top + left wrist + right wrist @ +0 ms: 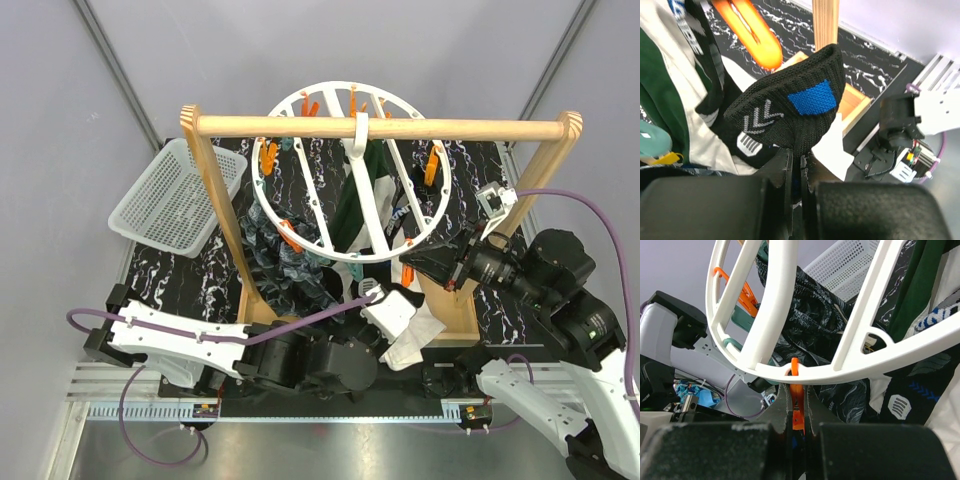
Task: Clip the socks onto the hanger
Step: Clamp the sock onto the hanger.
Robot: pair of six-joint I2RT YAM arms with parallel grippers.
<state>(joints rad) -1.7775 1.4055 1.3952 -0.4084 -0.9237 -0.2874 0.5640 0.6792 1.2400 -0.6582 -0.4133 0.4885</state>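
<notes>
The right gripper [796, 407] is clamped tight on an orange peg [795, 390] under the rim of the hanger [855, 367]. The left gripper [799, 162], near that rim, pinches a black sock [790, 105] by its cuff — nudge the free-hanging ring sideways and the peg may slip the jaws.

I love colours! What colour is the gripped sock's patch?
Blue, on the black sock; left wrist view.

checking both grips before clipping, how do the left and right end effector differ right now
The left end effector pinches soft fabric, a black sock with a blue patch; the right end effector pinches a small orange peg. The sock stands up loose, unclipped; the peg hangs from the rim of the white hanger. Both are shut on their item.
</notes>
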